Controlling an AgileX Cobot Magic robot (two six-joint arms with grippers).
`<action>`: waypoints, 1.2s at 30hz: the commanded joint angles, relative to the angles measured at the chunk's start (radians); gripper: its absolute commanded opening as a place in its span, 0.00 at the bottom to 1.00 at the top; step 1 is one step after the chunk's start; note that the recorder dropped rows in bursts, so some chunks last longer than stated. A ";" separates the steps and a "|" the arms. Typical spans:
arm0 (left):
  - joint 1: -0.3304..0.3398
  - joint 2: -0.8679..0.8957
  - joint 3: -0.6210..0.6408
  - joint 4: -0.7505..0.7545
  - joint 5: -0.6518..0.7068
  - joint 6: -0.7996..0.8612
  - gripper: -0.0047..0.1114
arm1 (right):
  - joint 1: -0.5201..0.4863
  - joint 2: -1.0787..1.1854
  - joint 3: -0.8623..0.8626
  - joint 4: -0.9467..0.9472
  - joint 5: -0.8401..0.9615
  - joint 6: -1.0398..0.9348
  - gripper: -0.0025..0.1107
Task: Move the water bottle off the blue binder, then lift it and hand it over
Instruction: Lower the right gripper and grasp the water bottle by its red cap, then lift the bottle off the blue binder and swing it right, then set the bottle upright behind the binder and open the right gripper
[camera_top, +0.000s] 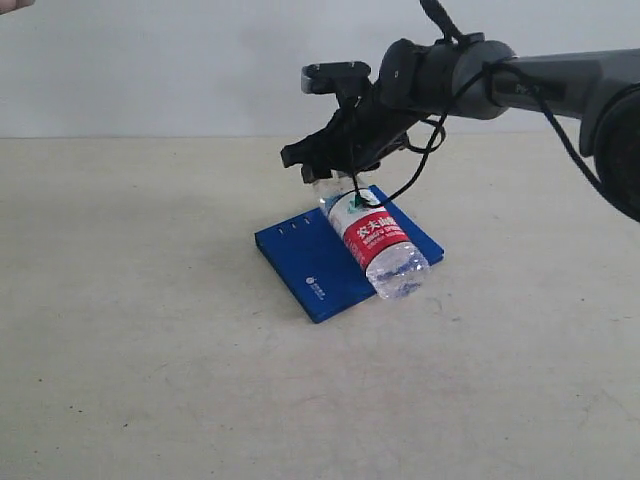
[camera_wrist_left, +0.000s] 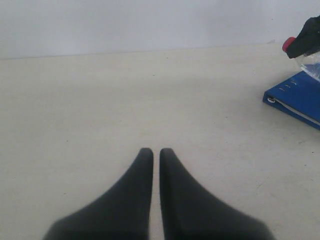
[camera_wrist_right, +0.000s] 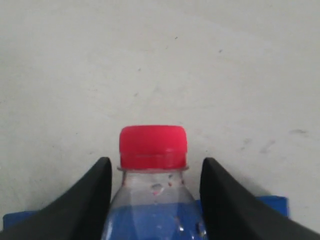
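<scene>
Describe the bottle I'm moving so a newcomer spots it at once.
On the pale tabletop lies a flat royal-blue rectangular binder. Lying on its side across that binder is a small clear plastic water bottle. Its red cap and red-and-white label set it apart from the plain blue cover beneath.

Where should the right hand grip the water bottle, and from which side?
Grip the neck under the red cap, from above the cap end: the water bottle lies flat on the blue binder, and the open right hand straddles that narrow part.
</scene>
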 joint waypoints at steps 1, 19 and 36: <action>-0.008 -0.001 0.003 0.005 0.000 0.000 0.08 | -0.006 -0.086 -0.005 -0.343 -0.051 0.220 0.02; -0.008 -0.001 0.003 0.005 0.000 0.000 0.08 | -0.259 -0.136 -0.005 -0.498 -0.157 0.342 0.02; -0.008 -0.001 0.003 0.005 0.000 0.000 0.08 | -0.259 -0.164 -0.005 -0.498 -0.223 0.323 0.02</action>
